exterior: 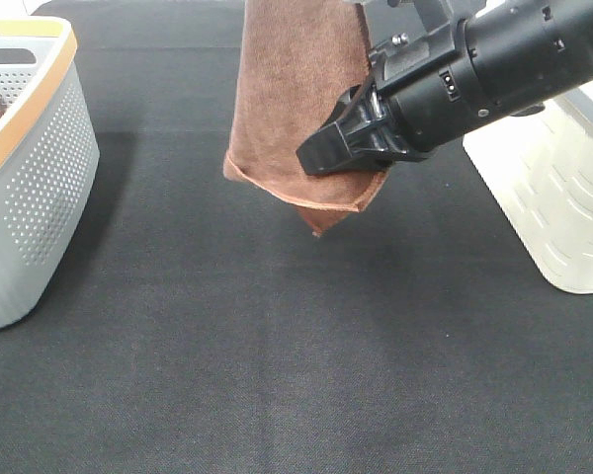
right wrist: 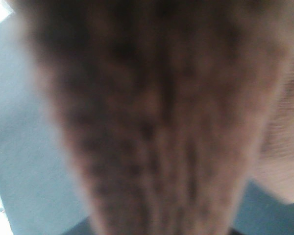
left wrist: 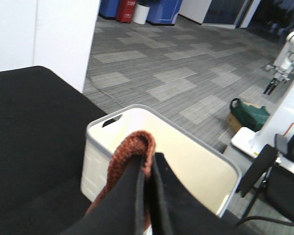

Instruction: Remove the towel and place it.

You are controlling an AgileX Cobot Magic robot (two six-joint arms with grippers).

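The reddish-brown towel [exterior: 292, 89] hangs down from above the top edge of the exterior view, its lower corner clear of the black table. In the left wrist view my left gripper [left wrist: 148, 164] is shut on a fold of the towel [left wrist: 132, 147]. This gripper is out of the exterior view. My right gripper [exterior: 321, 153] reaches in from the right and lies against the towel's lower part. I cannot tell whether it is open or shut. The right wrist view is filled by the blurred towel [right wrist: 157, 122].
A grey perforated basket [exterior: 40, 197] with an orange rim stands at the left edge, something brown inside it. A white slotted basket [exterior: 553, 197] stands at the right. A pale basket [left wrist: 95, 166] lies below the left gripper. Black cloth covers the table [exterior: 277, 375].
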